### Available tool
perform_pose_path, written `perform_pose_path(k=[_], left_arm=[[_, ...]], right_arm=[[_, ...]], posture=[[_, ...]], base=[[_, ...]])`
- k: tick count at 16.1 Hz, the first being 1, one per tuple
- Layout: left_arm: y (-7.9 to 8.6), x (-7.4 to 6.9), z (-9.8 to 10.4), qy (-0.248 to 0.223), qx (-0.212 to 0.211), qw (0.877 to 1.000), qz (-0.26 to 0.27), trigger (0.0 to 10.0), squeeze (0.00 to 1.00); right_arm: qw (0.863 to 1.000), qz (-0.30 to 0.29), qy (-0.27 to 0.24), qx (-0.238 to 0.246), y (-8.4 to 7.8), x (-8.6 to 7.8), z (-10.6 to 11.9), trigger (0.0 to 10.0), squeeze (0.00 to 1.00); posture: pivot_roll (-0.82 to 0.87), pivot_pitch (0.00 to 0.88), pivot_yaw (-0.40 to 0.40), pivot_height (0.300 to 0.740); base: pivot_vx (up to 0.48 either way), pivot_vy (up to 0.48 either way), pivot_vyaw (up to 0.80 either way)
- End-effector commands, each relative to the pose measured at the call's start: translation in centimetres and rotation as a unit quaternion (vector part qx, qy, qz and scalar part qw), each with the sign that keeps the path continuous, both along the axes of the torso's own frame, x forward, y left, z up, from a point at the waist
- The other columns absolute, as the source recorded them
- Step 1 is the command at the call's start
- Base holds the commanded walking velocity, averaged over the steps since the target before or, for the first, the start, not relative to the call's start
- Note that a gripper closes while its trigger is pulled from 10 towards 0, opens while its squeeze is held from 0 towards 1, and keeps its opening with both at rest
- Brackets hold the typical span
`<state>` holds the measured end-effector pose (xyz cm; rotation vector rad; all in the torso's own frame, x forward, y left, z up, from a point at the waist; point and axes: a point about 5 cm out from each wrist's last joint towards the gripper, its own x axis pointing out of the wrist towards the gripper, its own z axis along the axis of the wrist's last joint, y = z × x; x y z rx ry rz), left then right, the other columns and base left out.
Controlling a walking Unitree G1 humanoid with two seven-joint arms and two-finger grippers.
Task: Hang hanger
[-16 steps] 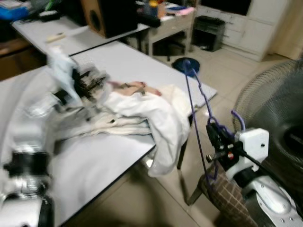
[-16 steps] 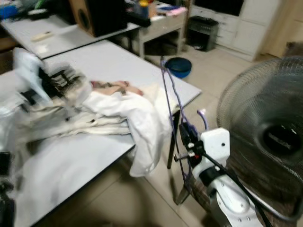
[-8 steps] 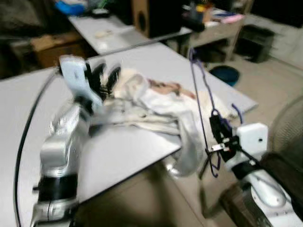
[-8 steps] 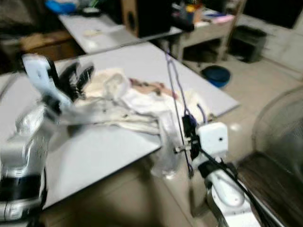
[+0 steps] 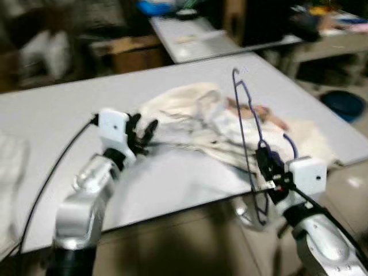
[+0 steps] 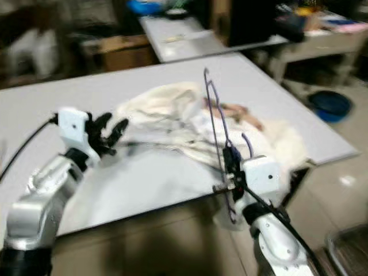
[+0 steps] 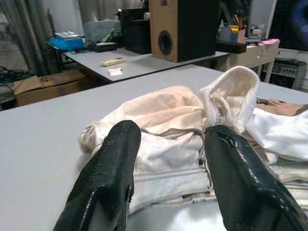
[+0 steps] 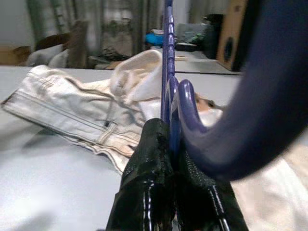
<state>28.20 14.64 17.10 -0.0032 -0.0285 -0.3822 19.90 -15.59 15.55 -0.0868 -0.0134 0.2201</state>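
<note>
Two silver, glossy arm casings are seen, built of rounded segments. Each wrist is capped by a white, box-like housing with rounded corners. The left gripper (image 5: 144,131) and the right gripper (image 5: 264,163) are each made of two long black fingers (image 7: 110,178) with a smooth, shiny, slightly textured coating, broad and rounded at the tips. A thin black cable is run from the left wrist housing down along the arm. A second black cable is routed along the right forearm. A dark band is set into the left arm's lower segment.
</note>
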Motion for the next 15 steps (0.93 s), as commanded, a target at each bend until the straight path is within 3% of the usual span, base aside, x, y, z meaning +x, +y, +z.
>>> perform_pose_path(k=[1,5,7,9,11,13,15], left_arm=[[0.2,-0.8,0.4,-0.004,0.013,1.000,0.007,10.0,0.00],[-0.3,-1.5,0.6,0.001,0.007,1.000,0.005,10.0,0.00],[-0.5,-1.8,0.9,-0.006,0.006,1.000,0.003,10.0,0.00],[-0.2,-1.2,0.0,0.013,0.035,0.999,0.018,10.0,0.00],[-0.2,-1.1,-0.8,0.032,0.047,0.998,0.008,10.0,0.00],[-1.2,-1.0,-1.7,0.052,0.041,0.998,-0.011,10.0,0.00],[-1.5,-0.8,-1.5,0.043,0.053,0.997,-0.025,10.0,0.00]], right_arm=[[1.000,0.012,-0.004,0.009,0.1,0.1,0.4,10.0,0.00],[0.999,0.009,-0.048,0.002,-0.3,0.1,2.7,10.0,0.00],[0.998,0.028,-0.048,0.000,0.2,0.0,3.1,10.0,0.00],[0.997,0.072,-0.005,0.012,1.5,-0.5,1.7,10.0,0.00],[0.997,0.065,0.026,0.022,1.8,-0.7,0.3,10.0,0.00],[0.997,0.019,0.064,0.044,0.7,-1.1,-1.3,10.0,0.00],[0.996,-0.016,0.075,0.055,0.1,-1.4,-1.8,10.0,0.00]], posture=[[-0.06,0.000,0.045,0.740],[-0.06,0.000,0.035,0.740],[-0.07,0.000,0.031,0.740],[-0.08,0.000,0.041,0.740],[-0.10,0.000,0.059,0.740],[-0.10,0.000,0.104,0.740],[-0.10,0.000,0.123,0.740]], base=[[0.000,0.000,0.80],[0.000,0.000,0.80],[0.000,0.000,0.80],[0.000,0.000,0.80],[0.000,0.000,0.80],[0.000,0.000,0.80],[0.000,0.000,0.80]])
